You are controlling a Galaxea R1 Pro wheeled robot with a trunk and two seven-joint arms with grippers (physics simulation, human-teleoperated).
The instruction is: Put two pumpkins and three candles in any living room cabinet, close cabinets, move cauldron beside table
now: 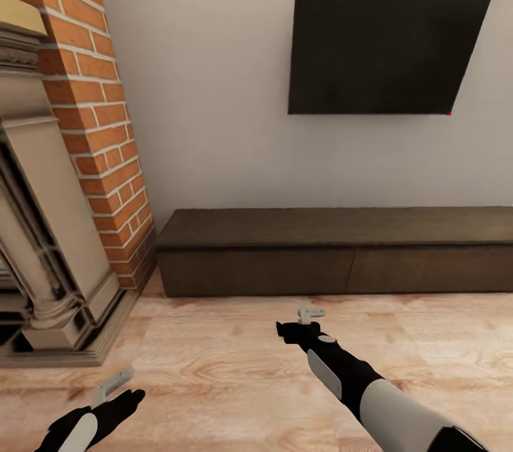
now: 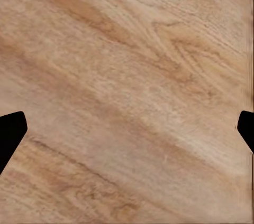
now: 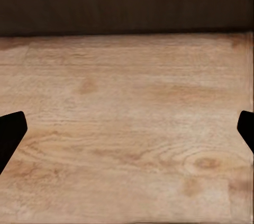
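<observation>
The cabinet [image 1: 335, 253] stands closed against the wall, under the television [image 1: 385, 53]. Both the left gripper [image 1: 110, 388] and right gripper [image 1: 308, 315] hover over the wooden floor [image 1: 235, 366], fingers wide apart and empty.

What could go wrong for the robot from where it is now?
The cabinet has smooth fronts with no handles, so the right gripper, reaching toward it, may struggle to pull one open. Both grippers look empty, so nothing is ready to store. The brick fireplace stands close on the left and could be bumped.
</observation>
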